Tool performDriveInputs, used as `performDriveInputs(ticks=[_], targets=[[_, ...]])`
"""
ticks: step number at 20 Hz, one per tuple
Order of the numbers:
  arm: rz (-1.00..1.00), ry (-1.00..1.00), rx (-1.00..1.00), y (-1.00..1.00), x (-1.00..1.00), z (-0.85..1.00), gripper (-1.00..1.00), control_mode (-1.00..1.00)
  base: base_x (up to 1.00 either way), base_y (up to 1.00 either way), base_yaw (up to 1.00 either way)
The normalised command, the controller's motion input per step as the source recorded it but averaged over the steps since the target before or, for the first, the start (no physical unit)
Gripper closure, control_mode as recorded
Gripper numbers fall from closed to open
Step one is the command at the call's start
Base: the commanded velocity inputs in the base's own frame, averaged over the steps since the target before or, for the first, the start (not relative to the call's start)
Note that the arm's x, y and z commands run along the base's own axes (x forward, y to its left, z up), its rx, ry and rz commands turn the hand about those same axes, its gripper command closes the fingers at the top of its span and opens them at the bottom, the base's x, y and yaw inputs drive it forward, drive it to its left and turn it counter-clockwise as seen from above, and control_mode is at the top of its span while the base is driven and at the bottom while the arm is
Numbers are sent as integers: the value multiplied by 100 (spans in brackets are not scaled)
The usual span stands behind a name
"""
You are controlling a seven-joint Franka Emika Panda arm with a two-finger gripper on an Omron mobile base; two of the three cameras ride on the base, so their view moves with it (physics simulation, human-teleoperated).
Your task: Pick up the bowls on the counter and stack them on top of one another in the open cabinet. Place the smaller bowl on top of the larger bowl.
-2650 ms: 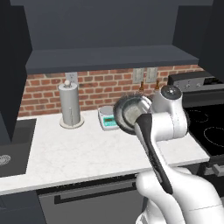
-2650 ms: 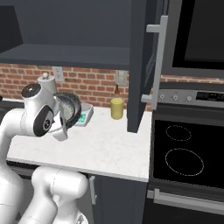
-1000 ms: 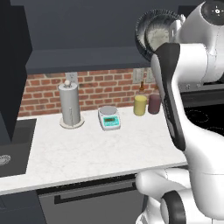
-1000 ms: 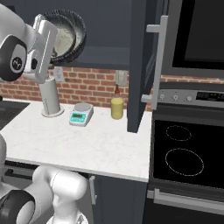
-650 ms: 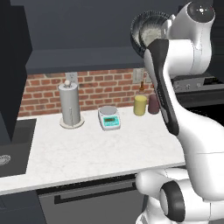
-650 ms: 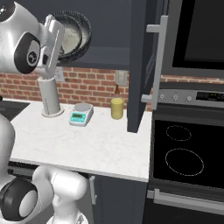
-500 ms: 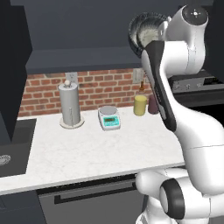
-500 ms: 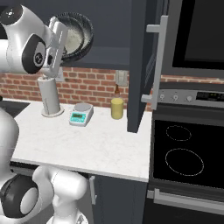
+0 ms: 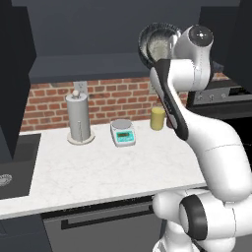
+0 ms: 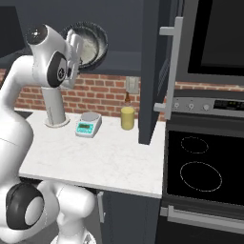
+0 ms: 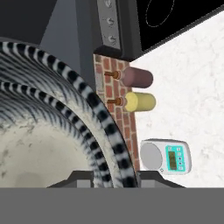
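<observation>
Reaching high at the open cabinet (image 9: 98, 69), arm bent, fingers (image 11: 107, 177) pinching the larger bowl (image 9: 158, 45) rim

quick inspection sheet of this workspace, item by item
surface: white marbled counter, no bowl on it.
job's things: larger bowl held high on edge at the open cabinet; a second rim nests inside it in the hand view, likely the smaller bowl.
clutter: kitchen scale, paper towel holder, yellow bottle, dark reddish bottle.
grippers: gripper shut on the bowl's rim, one finger either side.
cables: nothing seen.
surroundings: brick backsplash, stovetop, oven, sink.
</observation>
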Motion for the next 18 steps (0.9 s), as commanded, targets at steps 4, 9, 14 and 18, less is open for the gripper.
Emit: performDriveInputs(ticks=[4,9,14,18], targets=[[0,0,0,0,63,2,100,-100,0,0,0],[0,1,0,0,35,19,100,-100,0,0,0],[0,12,0,0,71,1,100,-100,0,0,0],[1,10,0,0,70,-1,100,-100,0,0,0]])
